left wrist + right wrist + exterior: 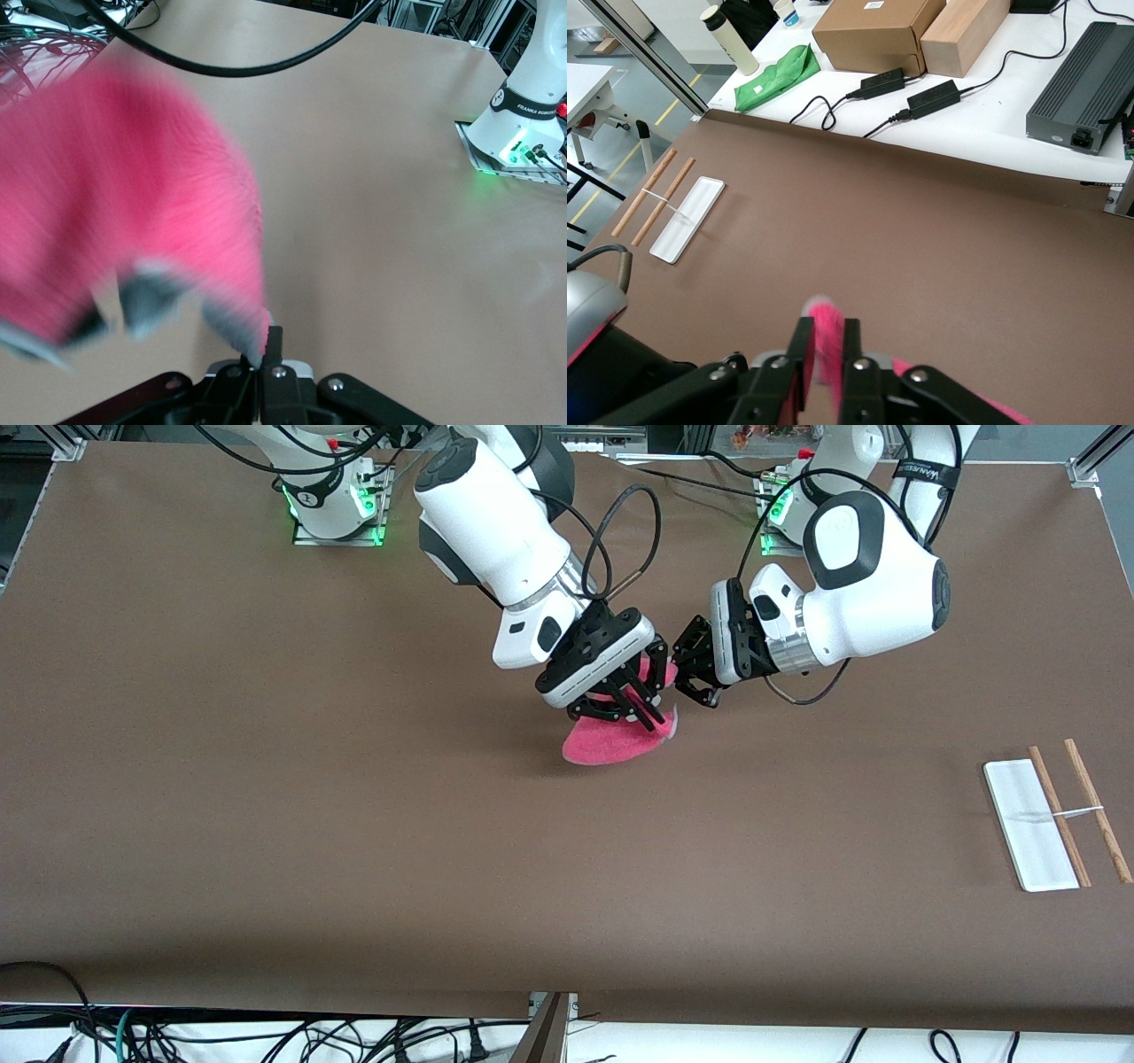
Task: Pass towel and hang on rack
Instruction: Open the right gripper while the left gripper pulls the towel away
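The pink-red towel [611, 744] hangs in the air over the middle of the table, its lower edge well above the tabletop. My right gripper [649, 716] is opening around it; in the right wrist view the towel [828, 332] sits between the fingers of that gripper [824, 341]. My left gripper [687, 684] is beside it, shut on a grey-edged corner of the towel [133, 195], as the left wrist view shows [263, 350]. The rack [1028, 824] lies flat toward the left arm's end of the table, with its white base, two wooden rods and a thin metal crosspiece. It also shows in the right wrist view [682, 212].
Bare brown table [310, 797] surrounds both grippers. Off the table's edge, the right wrist view shows cardboard boxes [877, 35], a green cloth [775, 75], power bricks with cables [921, 93] and a bottle [728, 40].
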### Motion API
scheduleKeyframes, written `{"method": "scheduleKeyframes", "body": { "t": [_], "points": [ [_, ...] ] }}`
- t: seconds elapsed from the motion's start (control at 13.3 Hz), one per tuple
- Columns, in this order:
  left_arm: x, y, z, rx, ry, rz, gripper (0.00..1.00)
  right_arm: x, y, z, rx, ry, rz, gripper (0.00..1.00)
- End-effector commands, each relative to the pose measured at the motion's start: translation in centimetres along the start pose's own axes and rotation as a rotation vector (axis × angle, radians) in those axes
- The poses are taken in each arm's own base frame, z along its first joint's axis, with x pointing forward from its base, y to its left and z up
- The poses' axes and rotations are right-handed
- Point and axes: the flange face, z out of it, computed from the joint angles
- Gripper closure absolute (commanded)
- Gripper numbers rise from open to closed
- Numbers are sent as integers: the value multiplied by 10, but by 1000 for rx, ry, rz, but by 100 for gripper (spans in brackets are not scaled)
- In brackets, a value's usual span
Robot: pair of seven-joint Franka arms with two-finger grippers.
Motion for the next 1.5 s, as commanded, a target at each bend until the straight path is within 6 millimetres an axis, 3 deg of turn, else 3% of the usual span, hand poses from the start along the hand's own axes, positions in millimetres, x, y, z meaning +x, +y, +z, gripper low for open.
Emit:
{"method": "scheduleKeyframes", "body": {
  "t": [0.0, 0.22, 0.38, 0.75, 1.05, 1.2, 1.35, 1.43],
  "points": [
    [3, 7, -7, 4, 16, -19, 100, 5, 1, -2, 2, 13, -9, 0],
    [3, 6, -8, 7, 17, -20, 100, 6, 4, -3, 1, 14, -3, 0],
    [-6, 1, -26, 24, 14, -37, 100, 6, 4, -3, 3, 14, 4, 0],
    [-67, -29, -87, 51, -41, -109, 100, 3, 9, 0, -8, -11, 12, 0],
    [-104, -46, -148, 71, -166, -91, 100, 15, 77, -13, -125, -139, 50, 0],
    [-122, -61, -197, 51, -213, -97, 100, 18, 119, -21, -181, -226, 50, 0],
    [-135, -70, -242, 34, -272, -100, 100, 22, 157, -50, -238, -330, 45, 0],
    [-142, -70, -264, 29, -293, -111, 100, 31, 181, -83, -275, -361, 33, 0]
  ]
}}
